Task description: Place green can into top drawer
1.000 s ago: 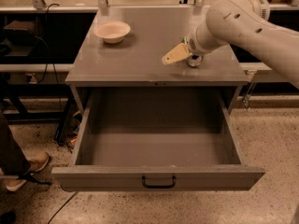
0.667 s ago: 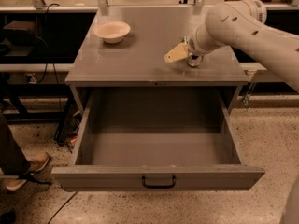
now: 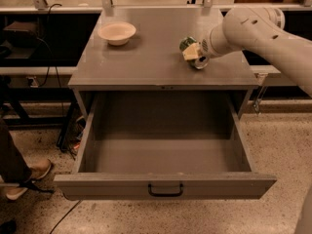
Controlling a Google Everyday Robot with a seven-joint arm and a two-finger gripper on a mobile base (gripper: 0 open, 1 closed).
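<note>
The green can [image 3: 186, 44] lies tilted on the grey cabinet top [image 3: 146, 57], right of centre, with a silver end [image 3: 199, 63] showing at its lower right. My gripper [image 3: 194, 53] reaches in from the right on the white arm [image 3: 253, 28] and is closing on the can, with a cream fingertip [image 3: 190, 52] across the can's front. The can still rests at the level of the top. The top drawer [image 3: 165, 185] is pulled wide open below and nothing lies in it. Its front panel carries a small black handle [image 3: 165, 191].
A beige bowl [image 3: 117, 32] sits on the cabinet top at the back left. A person's leg and shoe [image 3: 22, 172] stand at the left by the drawer's corner. Cables lie on the floor at the left. Dark shelving runs behind the cabinet.
The cream fingertip has drawn in from the left onto the can. The can's green side now shows above it. The arm has shifted slightly right. The drawer and bowl have not moved.
</note>
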